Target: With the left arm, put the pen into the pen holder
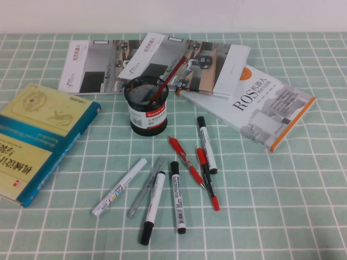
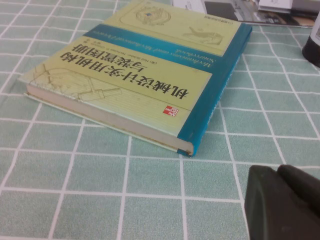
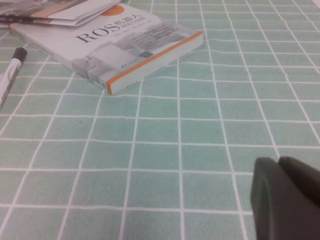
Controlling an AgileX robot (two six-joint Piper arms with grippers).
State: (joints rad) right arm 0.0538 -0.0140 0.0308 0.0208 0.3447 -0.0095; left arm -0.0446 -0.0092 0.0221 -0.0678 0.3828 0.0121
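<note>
While both arms sit out of the high view, you have only the wrist cameras for them. Your left gripper [image 2: 282, 202] shows as a dark tip low over bare cloth just short of the corner of the teal and yellow book [image 2: 145, 75]; you cannot tell whether its fingers are spread or pressed together.

Working left to right in the high view: that teal and yellow book [image 1: 40, 138] lies at 9 o'clock, running off the left edge. At about 7 o'clock of the pen holder [image 1: 148, 105] lies the pen [image 1: 119, 187], all white, flat and slanted, clear of the book, with open cloth on its left side. Just beside it on the right lies a slim grey pen [image 1: 146, 187], then two black-capped white markers [image 1: 153, 208] (one slanted, one nearly straight). The holder stands upright near centre with a red pen [image 1: 168, 81] leaning in it. Red pens [image 1: 187, 162] and another marker [image 1: 207, 145] lie at its 4 to 5 o'clock. Open magazines [image 1: 157, 62] spread at 12 o'clock; the ROS book [image 1: 260, 105] sits at 2 o'clock.

Your right gripper [image 3: 287, 200] hovers over bare cloth, well apart from the ROS book [image 3: 115, 47]; its fingers' state cannot be told.

A green checked tablecloth [image 1: 282, 216] covers everything, with a pale wall [image 1: 173, 16] behind.
</note>
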